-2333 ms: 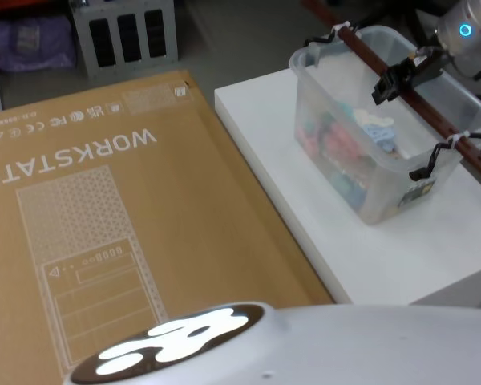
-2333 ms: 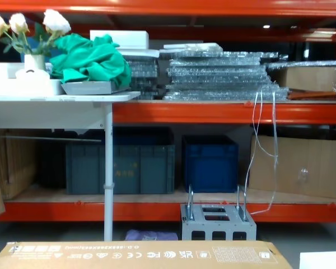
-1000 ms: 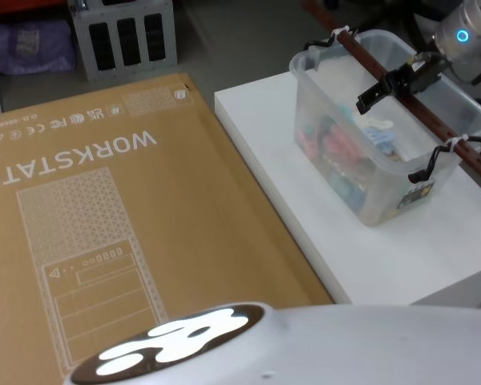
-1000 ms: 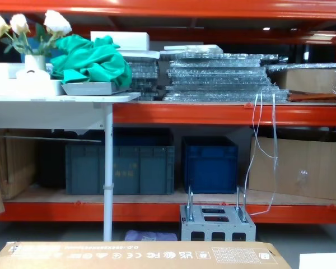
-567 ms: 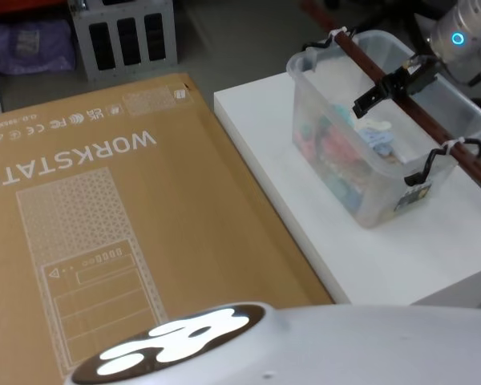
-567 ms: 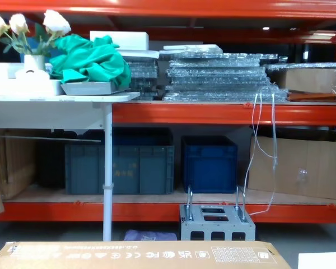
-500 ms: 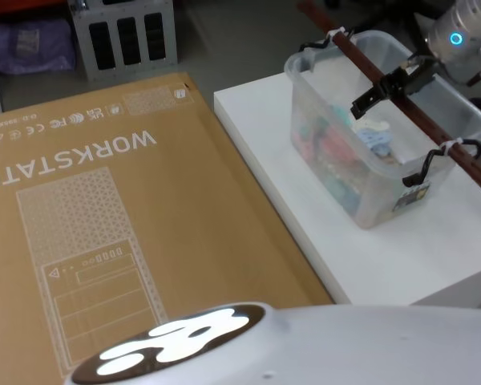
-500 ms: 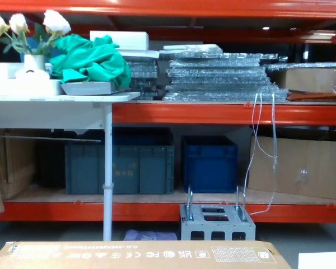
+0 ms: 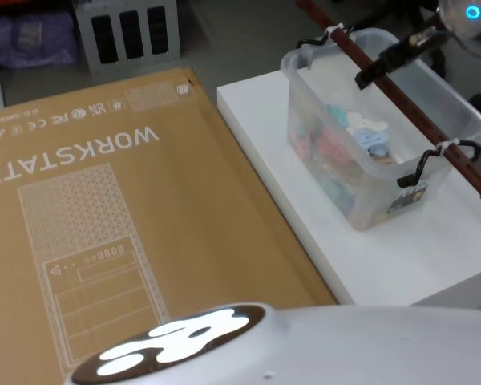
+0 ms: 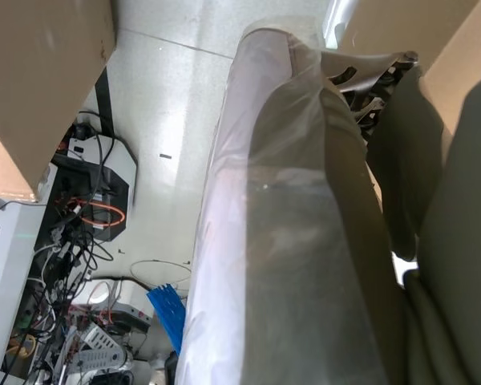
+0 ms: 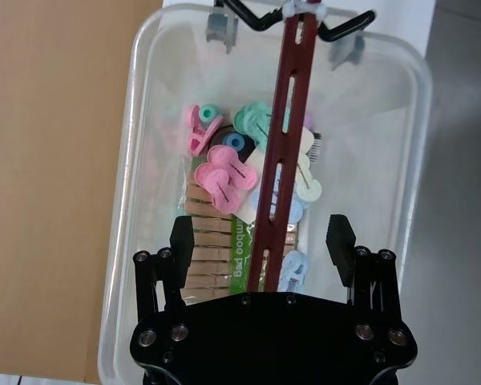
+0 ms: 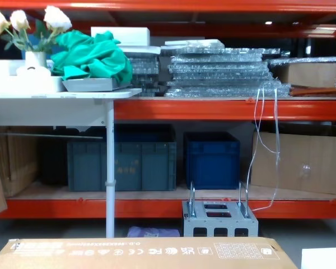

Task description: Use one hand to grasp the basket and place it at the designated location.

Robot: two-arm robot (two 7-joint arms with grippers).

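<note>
Right tool (image 11: 260,241) of mine hangs over the basket (image 9: 433,164), its two black fingers (image 11: 181,238) spread wide with the reddish-brown bar handle (image 11: 282,172) running between them, touching neither pad as far as I can see. The basket sits on the white surface (image 9: 385,257), just beside the big cardboard box (image 9: 104,208), and holds pastel clips and a pack of pegs.

My worry is the handle itself. It is tied to the wire loops with white zip ties (image 9: 447,145), and one end sticks out past the rim, so a grip off its middle would likely tip the tub once lifted (the load inside looks bunched toward one side). The bar is thin and slotted; closing with a pad on a slot edge could let it twist or slide in my fingers. Coming down too low, I could press the bar into the clips beneath it. During a carry, the overhanging end might catch the cardboard box.

My left tool is parked low, away from the surface.
</note>
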